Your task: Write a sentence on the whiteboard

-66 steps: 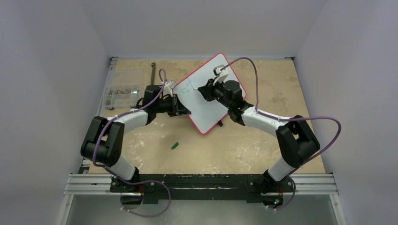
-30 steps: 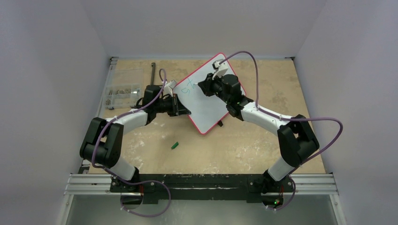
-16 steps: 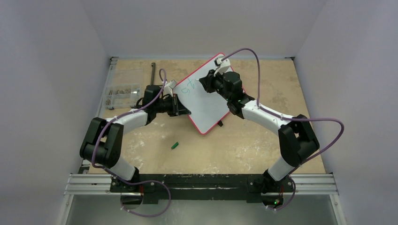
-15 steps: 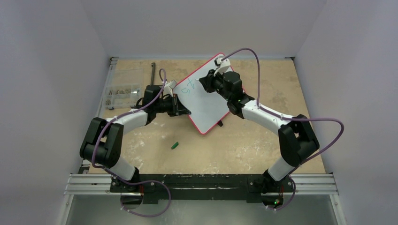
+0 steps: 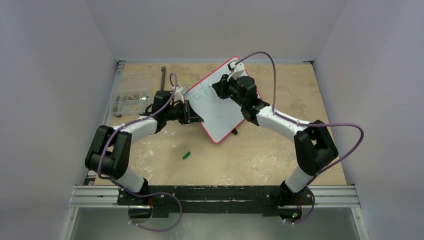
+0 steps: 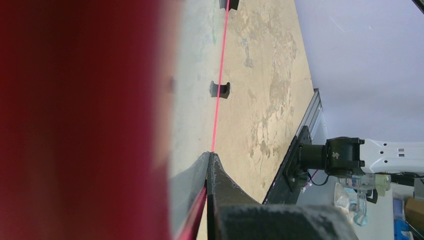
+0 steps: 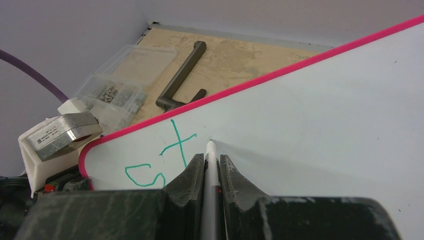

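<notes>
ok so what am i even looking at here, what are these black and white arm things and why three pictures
These are two robot arms bolted at the near edge of a table, each ending in a two-finger gripper. The wide picture comes from a camera above and behind them; the other two come from cameras on each wrist. The left gripper is clamped on the red rim of a whiteboard. The right gripper holds a marker, its tip at the board, beside green letters reading "st". Also on the table: a clear box of small parts, a dark metal bar and a small green piece, possibly a cap.
</notes>
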